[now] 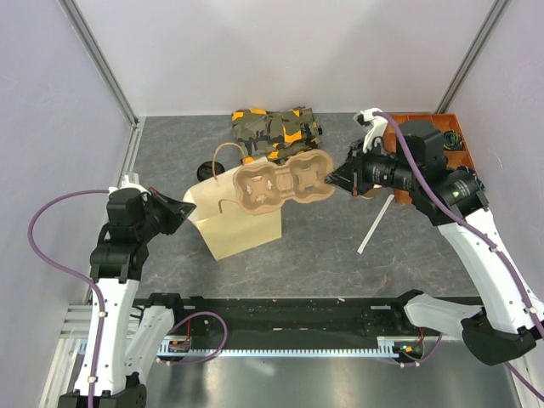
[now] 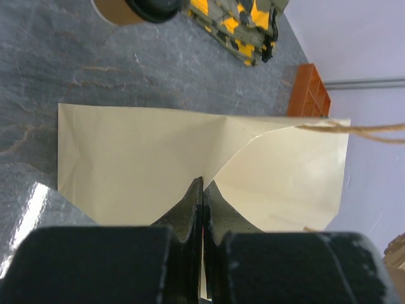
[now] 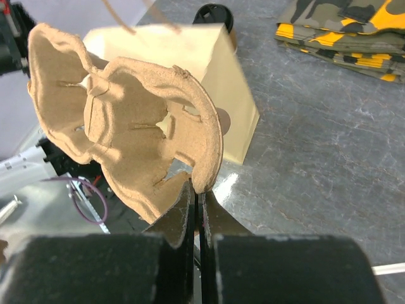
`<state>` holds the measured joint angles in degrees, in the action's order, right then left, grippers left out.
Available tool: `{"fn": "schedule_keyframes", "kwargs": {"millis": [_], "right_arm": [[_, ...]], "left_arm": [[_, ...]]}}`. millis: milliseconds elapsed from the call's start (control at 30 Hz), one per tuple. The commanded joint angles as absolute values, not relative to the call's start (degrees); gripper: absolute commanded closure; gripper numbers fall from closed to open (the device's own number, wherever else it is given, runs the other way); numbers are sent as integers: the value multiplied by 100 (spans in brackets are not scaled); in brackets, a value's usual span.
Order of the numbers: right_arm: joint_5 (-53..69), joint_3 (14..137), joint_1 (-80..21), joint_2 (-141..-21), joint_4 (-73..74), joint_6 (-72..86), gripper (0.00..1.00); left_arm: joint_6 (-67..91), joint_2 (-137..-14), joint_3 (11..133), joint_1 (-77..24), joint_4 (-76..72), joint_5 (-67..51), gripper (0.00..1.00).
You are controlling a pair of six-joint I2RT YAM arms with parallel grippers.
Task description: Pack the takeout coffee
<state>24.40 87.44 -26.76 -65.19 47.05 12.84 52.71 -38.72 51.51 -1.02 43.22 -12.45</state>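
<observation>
The takeout coffee (image 1: 209,168) sits on the table just behind the paper bag (image 1: 238,225); its black lid (image 2: 154,7) peeks in at the top of the left wrist view and over the bag (image 3: 214,14) in the right wrist view. My left gripper (image 1: 184,212) is shut on the bag's left edge (image 2: 158,152), the paper pinched between its fingertips. My right gripper (image 1: 333,180) is shut on the rim of the two-hole pulp cup carrier (image 1: 280,183), which hangs above the bag's mouth (image 3: 126,126).
A folded camouflage cloth (image 1: 276,127) lies at the back. An orange compartment tray (image 1: 425,140) stands at the back right. A white stick (image 1: 374,223) lies on the table right of the bag. The bag's twine handle (image 2: 367,130) hangs loose.
</observation>
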Motion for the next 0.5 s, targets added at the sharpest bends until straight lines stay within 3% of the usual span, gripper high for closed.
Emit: {"fn": "schedule_keyframes", "kwargs": {"millis": [0, 467], "right_arm": [[1811, 8736, -3023, -6565, 4482, 1090, 100], [1566, 8868, -3059, -6996, 4482, 1468, 100]], "left_arm": [[5283, -3832, 5308, -105, 3876, -1002, 98], [4140, -3305, 5107, -105, 3472, -1363, 98]]}}
